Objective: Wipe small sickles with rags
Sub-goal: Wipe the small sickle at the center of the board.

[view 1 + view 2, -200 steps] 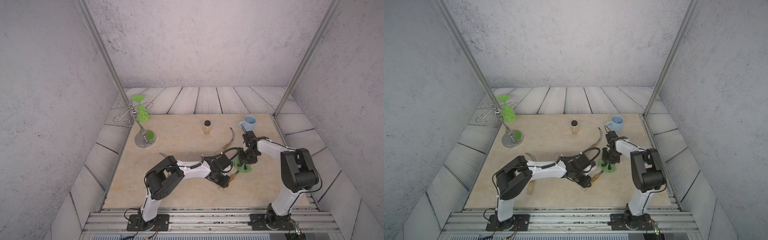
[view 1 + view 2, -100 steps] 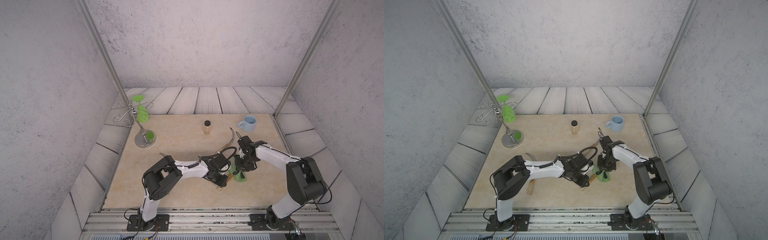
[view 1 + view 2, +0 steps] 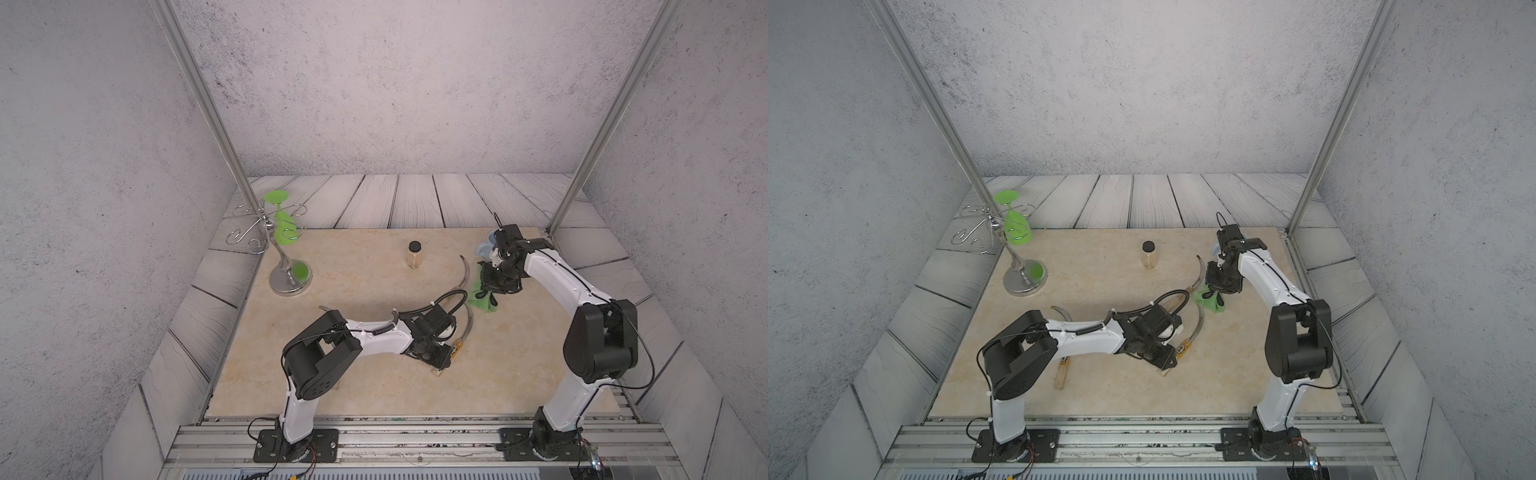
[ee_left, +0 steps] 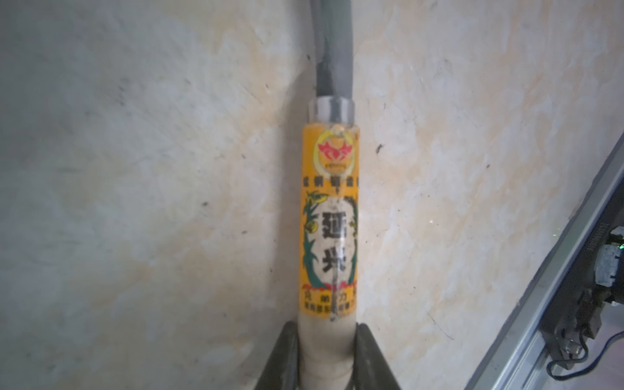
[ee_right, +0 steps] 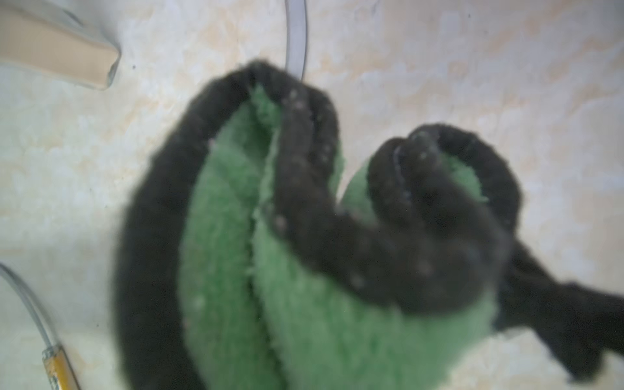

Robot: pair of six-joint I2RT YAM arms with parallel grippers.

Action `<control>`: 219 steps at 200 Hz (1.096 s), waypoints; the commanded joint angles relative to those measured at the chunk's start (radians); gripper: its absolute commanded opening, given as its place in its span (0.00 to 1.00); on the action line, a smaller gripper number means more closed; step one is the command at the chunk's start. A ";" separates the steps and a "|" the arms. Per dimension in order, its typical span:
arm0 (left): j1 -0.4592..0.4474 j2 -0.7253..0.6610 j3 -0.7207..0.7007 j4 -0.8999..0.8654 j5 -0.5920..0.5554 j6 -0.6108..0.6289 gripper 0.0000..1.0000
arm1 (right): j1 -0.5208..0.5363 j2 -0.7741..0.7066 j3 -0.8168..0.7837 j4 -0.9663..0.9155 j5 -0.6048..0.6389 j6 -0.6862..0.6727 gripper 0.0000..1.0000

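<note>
Pinching a sickle handle point(image 4: 329, 219), left claw point(image 4: 326, 334) sits narrow; right claw point(image 3: 491, 290) apparently clamps the rag point(image 5: 304, 270).

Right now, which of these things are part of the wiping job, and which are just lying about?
In the job: held sickle, sickle beside rag, sickle under left arm, rag.

Lying about: goblet, stand, jar, mug.
</note>
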 commanded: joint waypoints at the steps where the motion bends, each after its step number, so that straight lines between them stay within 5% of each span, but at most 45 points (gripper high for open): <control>1: -0.005 0.034 -0.006 -0.068 -0.045 0.001 0.00 | 0.008 0.130 0.062 -0.059 0.001 -0.048 0.24; 94: -0.012 0.029 0.004 -0.085 -0.051 0.012 0.00 | 0.062 0.379 0.127 -0.150 0.001 -0.094 0.24; 219: -0.008 -0.003 0.031 -0.105 -0.092 0.035 0.00 | 0.188 0.077 -0.407 -0.039 -0.027 -0.031 0.25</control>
